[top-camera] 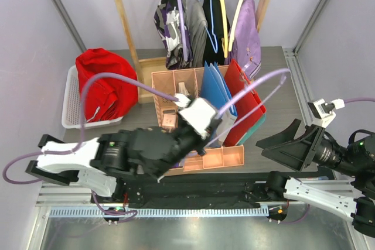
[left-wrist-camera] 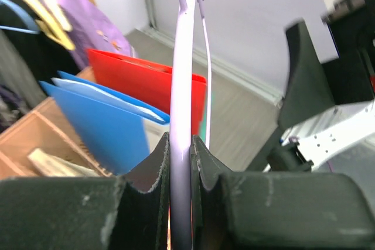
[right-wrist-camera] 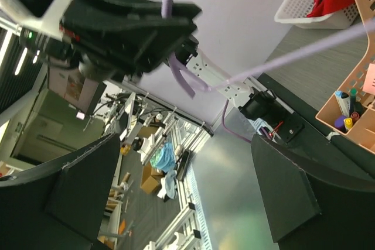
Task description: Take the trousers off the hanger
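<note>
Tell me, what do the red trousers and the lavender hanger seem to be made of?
The trousers: soft fabric, probably, matte; they bunch in rounded folds in the white basket. The hanger: smooth plastic, likely; thin, evenly coloured, with a slight sheen.

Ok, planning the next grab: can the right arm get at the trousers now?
Probably not directly: the trousers sit in the white basket far left, the open right gripper far right, with the left arm, the hanger and the organizer between.
</note>
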You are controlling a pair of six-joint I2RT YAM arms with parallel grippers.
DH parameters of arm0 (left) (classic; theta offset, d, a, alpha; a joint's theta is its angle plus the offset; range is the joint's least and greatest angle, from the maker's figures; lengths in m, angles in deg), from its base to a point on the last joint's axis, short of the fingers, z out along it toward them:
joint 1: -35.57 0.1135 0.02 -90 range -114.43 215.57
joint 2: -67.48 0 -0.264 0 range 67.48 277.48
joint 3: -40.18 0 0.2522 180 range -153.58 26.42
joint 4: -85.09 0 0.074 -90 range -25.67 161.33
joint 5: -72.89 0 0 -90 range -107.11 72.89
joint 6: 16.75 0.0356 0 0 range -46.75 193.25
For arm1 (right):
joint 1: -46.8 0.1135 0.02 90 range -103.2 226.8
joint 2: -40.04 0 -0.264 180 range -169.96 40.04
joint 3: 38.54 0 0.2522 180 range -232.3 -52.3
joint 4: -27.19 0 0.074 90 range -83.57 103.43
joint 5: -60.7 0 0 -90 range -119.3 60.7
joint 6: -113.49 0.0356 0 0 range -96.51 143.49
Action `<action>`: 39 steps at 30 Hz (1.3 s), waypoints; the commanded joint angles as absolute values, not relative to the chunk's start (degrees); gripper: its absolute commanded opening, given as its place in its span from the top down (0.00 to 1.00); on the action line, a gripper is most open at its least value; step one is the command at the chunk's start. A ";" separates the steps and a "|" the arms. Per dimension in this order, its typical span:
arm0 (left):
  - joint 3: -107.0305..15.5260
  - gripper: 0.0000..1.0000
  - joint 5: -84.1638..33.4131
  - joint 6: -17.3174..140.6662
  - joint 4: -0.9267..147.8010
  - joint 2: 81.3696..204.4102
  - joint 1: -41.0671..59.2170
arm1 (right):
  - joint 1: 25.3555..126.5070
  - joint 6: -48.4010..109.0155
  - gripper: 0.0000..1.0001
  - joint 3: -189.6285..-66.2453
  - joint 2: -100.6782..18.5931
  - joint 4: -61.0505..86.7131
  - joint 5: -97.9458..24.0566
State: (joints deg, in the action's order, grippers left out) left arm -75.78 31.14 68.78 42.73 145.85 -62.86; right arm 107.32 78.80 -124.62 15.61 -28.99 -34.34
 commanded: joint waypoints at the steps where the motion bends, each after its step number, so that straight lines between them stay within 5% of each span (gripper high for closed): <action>1: -76.77 1.00 34.39 70.44 44.71 139.56 -62.69 | 107.01 74.21 0.00 -125.43 13.93 -24.89 -38.45; 17: -75.72 1.00 41.77 81.42 39.51 122.16 -62.69 | 107.01 73.50 0.00 -123.85 15.25 -27.70 -33.87; 28: -64.64 1.00 57.95 118.05 78.17 124.25 -60.94 | 106.92 74.56 0.00 -121.03 15.43 -27.88 -33.17; 39: -70.35 1.00 51.53 104.11 62.90 129.00 -42.40 | 107.01 75.52 0.00 -120.68 15.34 -28.41 -32.73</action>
State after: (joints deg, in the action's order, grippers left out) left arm -66.29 53.49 107.56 63.08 129.98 -46.90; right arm 107.16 74.85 -120.86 15.68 -29.05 -33.51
